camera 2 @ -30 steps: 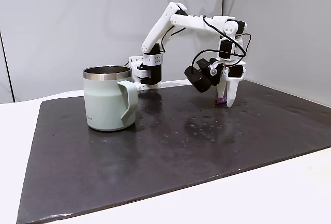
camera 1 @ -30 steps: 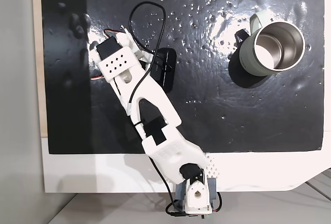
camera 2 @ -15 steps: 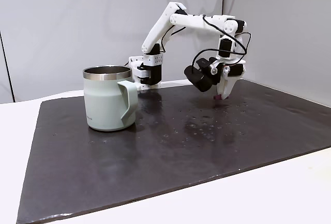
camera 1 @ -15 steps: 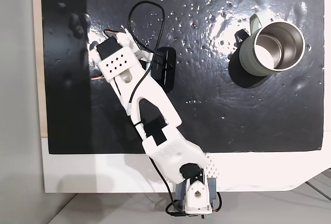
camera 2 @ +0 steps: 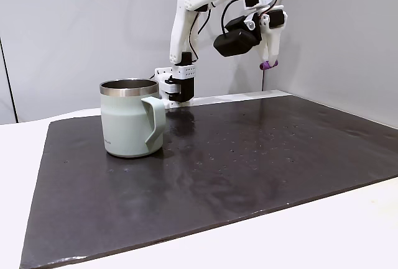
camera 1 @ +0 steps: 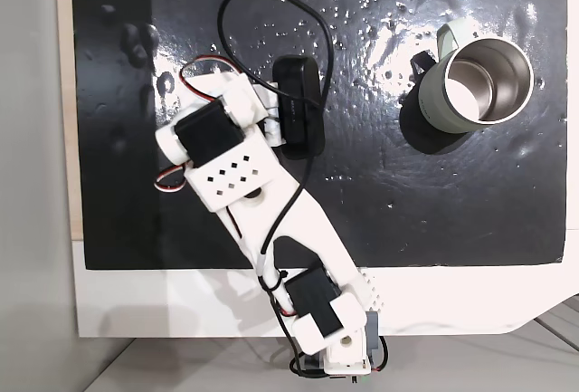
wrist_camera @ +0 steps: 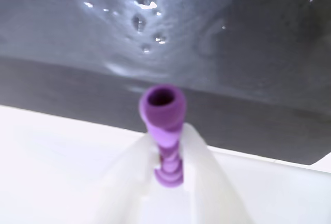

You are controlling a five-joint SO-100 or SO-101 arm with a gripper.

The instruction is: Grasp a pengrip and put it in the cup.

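The pengrip [wrist_camera: 164,131], a purple ribbed tube with an open, seemingly flared end, sits clamped in the pincer [wrist_camera: 168,157] above the glossy black mat [camera 2: 249,169] on the white surface [camera 2: 348,232]; grey walls [camera 2: 74,33] behind.

My arm [camera 1: 271,211] is white printed plastic; black servos sit at my joints; black and red cables loop behind my pale fingers [wrist_camera: 207,182].

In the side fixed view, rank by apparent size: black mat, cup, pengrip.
1. Black mat, by far the largest.
2. Cup.
3. Pengrip, a tiny purple piece pinched in the gripper; it sits farther from the camera, but the gap is too big to matter.
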